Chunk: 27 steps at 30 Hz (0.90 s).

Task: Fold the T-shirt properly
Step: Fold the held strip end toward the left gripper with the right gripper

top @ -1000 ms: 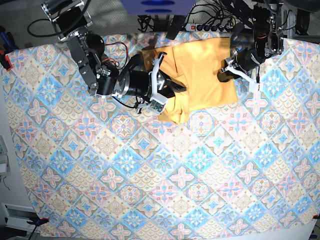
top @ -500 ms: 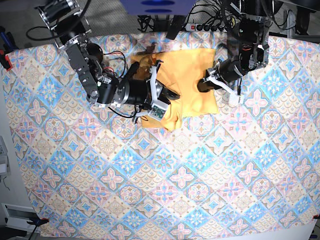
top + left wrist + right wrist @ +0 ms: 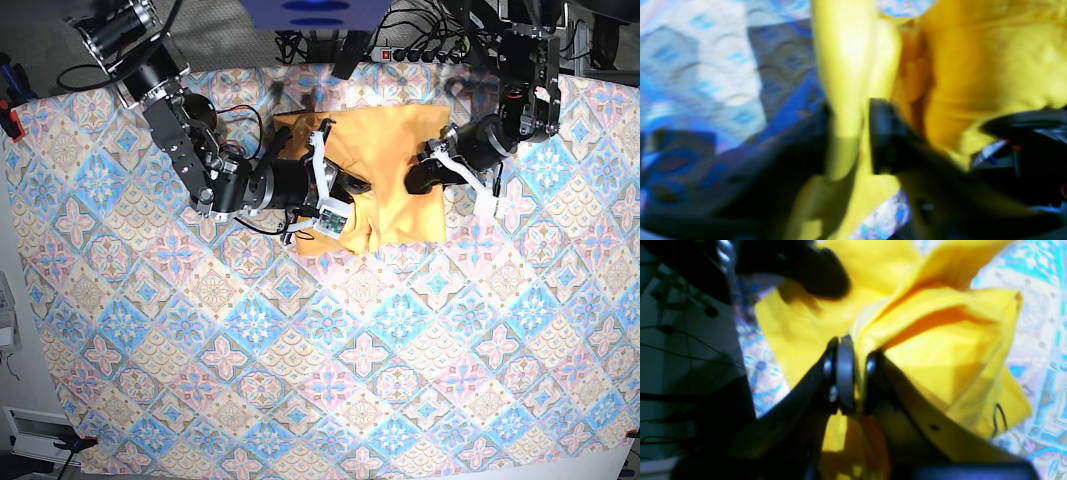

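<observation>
The yellow-orange T-shirt (image 3: pixel 385 165) lies bunched and partly folded at the back middle of the table. My right gripper (image 3: pixel 345 192) is at its left side. In the right wrist view that gripper (image 3: pixel 858 373) is shut on a raised fold of the T-shirt (image 3: pixel 940 350). My left gripper (image 3: pixel 415 180) sits at the shirt's right edge. The left wrist view is blurred; there the left gripper (image 3: pixel 848 133) has its jaws apart, with a band of the T-shirt (image 3: pixel 973 66) running between them. No print shows.
The blue-pink diamond-patterned tablecloth (image 3: pixel 300 350) covers the whole table. A power strip (image 3: pixel 420 52) and cables lie just past the back edge. A red clamp (image 3: pixel 10 120) sits at the left edge.
Both arms dragged the T-shirt left, then a little back right and toward the front. It is now more compact. The left gripper's jaws have parted; the right one stays shut on the cloth.
</observation>
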{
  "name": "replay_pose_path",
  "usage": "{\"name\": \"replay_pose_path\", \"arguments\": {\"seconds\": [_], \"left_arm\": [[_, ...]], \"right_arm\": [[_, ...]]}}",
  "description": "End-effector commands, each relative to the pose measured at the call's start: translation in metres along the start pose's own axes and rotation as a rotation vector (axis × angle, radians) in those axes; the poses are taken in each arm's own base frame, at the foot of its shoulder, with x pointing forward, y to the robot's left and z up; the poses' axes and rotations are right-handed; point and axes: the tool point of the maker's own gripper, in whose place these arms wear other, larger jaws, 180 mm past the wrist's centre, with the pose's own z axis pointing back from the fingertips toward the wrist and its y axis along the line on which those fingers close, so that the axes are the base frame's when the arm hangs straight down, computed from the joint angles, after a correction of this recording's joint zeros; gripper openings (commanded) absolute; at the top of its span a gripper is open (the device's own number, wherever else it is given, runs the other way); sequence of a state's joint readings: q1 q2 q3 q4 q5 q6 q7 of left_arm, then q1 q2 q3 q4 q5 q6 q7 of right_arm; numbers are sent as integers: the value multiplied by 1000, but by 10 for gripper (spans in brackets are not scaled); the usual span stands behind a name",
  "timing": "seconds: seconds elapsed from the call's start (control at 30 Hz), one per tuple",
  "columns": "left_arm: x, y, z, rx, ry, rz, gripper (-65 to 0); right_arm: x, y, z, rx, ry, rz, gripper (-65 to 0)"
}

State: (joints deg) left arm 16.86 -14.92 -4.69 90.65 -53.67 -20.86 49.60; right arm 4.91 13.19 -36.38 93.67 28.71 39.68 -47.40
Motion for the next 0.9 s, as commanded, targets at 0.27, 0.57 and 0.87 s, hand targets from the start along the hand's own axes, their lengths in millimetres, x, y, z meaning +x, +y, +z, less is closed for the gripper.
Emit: {"name": "replay_pose_path", "arguments": {"seconds": [0.27, 0.57, 0.87], "left_arm": [[-3, 2, 7, 0, -1, -8, -213], [-4, 42, 40, 109, 13, -25, -210], [2, 69, 66, 194, -35, 14, -211]], "right_arm": [[22, -4, 3, 4, -50, 44, -639], [35, 2, -4, 20, -84, 41, -639], [64, 20, -20, 84, -105, 123, -639]]}}
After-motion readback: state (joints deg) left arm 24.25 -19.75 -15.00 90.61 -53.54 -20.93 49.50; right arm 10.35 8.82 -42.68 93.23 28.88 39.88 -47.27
